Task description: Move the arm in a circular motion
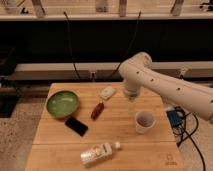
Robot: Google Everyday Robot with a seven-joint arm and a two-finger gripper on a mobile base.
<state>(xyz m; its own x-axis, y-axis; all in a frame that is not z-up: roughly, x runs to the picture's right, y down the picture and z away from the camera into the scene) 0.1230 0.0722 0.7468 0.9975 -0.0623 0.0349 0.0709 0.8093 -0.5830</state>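
The arm (pixel 165 85) is large, glossy and white. It reaches in from the right edge over the wooden table (pixel 55 145). Its bulbous joint (pixel 134 69) hangs above the table's back right part. The gripper (pixel 131 98) points down below that joint. It is just behind the white cup (pixel 144 121) and to the right of the small white object (pixel 107 92). It hangs above the tabletop, and I see nothing held in it.
On the table are a green bowl (pixel 62 103), a black phone (pixel 76 126), a red packet (pixel 97 110) and a clear bottle (pixel 100 154) lying on its side. A blue device (pixel 175 118) with cables sits off the right edge. A dark wall with hanging cables stands behind.
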